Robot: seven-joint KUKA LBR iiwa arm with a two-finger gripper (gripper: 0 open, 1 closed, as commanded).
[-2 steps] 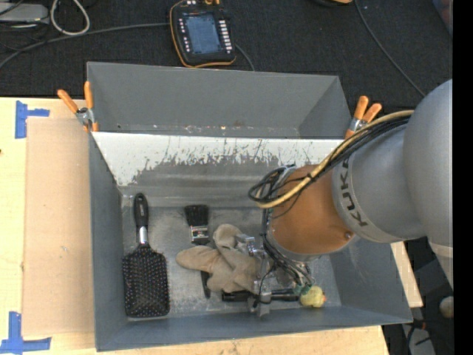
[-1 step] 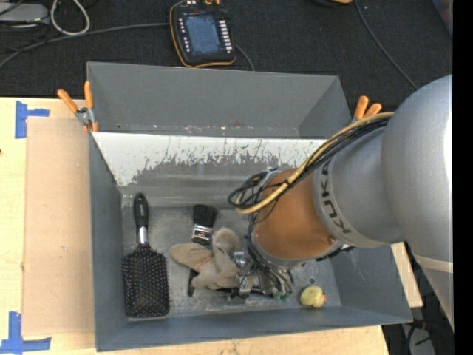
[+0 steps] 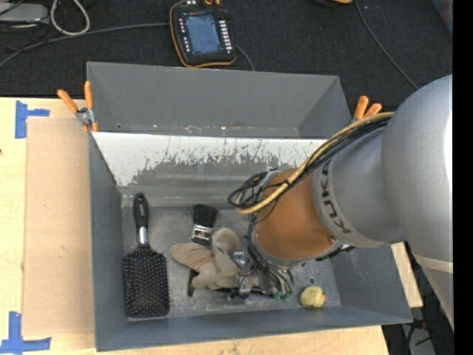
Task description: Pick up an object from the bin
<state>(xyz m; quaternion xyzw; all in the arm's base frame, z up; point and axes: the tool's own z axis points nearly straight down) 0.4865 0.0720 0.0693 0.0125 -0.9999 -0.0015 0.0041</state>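
Camera view, arm [image 3: 414, 176] in from the right, reaching down into the grey bin [image 3: 222, 109].

- Orange cover [image 3: 292, 224] at the wrist and a loop of cables [image 3: 270, 187] hide most of the tool from above.
- Gripper [image 3: 251, 281] sits low near the bin floor, front-centre, at the right-hand edge of a crumpled beige cloth [image 3: 201, 261]. Whether it is wide, narrow or closed on anything: cannot tell, as the wrist blocks the line of sight.
- The beige cloth lies mid-floor, spread leftwards from the gripper, and appears to be touching or just beside it.
- A small black-and-silver piece [image 3: 203, 224] lies just behind the cloth, toward the back wall.
- A black hairbrush [image 3: 144, 279] lies along the left side of the floor, handle pointing to the back, bristle head toward the front, apart from the cloth.
- A small yellow lump [image 3: 312, 296] lies by the front right corner, near the gripper but clear of it.
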